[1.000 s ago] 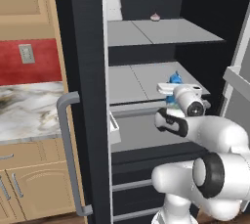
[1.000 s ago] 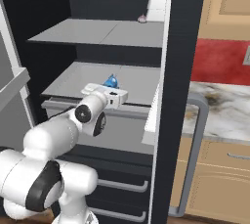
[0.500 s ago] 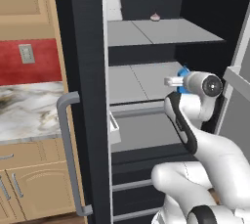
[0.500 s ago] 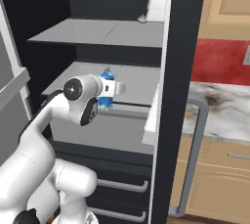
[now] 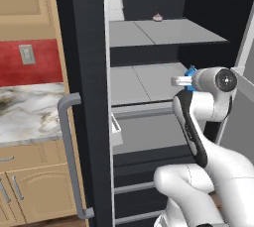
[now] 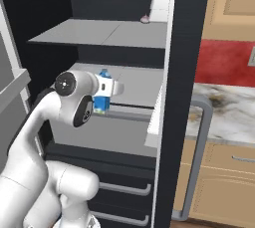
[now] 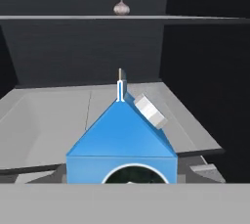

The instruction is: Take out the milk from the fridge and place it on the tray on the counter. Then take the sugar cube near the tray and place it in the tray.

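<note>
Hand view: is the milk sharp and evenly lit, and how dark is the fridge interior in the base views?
Hand view: the milk is sharp, flatly lit, without glare; its bottom is cropped. Both base views: the fridge back wall is near black, the shelves evenly grey, no blur.

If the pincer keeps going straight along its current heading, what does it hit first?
The milk. In the hand view the carton sits dead ahead and very close on the fridge's middle shelf. The pincer is level with it in the right base view. Whether contact is already made is unclear.
</note>
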Controlling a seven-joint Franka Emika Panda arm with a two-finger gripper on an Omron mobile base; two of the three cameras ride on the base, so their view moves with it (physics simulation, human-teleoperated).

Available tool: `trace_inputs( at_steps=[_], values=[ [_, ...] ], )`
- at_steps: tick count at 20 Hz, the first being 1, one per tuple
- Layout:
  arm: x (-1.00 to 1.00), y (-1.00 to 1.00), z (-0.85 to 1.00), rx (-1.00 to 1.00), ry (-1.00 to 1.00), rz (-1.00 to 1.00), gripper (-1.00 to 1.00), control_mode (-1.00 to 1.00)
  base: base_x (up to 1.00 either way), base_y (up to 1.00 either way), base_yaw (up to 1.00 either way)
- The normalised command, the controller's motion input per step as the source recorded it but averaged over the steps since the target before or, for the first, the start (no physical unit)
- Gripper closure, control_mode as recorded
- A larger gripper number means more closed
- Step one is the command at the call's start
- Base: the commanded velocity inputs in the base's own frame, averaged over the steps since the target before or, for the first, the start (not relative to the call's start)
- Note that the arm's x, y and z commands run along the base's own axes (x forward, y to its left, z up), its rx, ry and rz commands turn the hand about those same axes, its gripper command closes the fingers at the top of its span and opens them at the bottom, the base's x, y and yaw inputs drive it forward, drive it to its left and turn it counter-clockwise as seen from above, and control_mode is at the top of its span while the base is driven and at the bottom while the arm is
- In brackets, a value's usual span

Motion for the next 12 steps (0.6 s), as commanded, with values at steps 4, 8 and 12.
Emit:
trace_inputs(
  at_steps=[4,8,12],
  values=[
    [-0.67,0.2,0.01,0.0,0.04,0.06,1.0,-1.0,0.0,0.0,0.0],
    [-0.85,0.15,0.15,0.0,0.01,0.08,1.0,-1.0,0.0,0.0,0.0],
    [-0.82,0.2,0.33,0.0,0.05,0.05,1.0,-1.0,0.0,0.0,0.0]
  ],
)
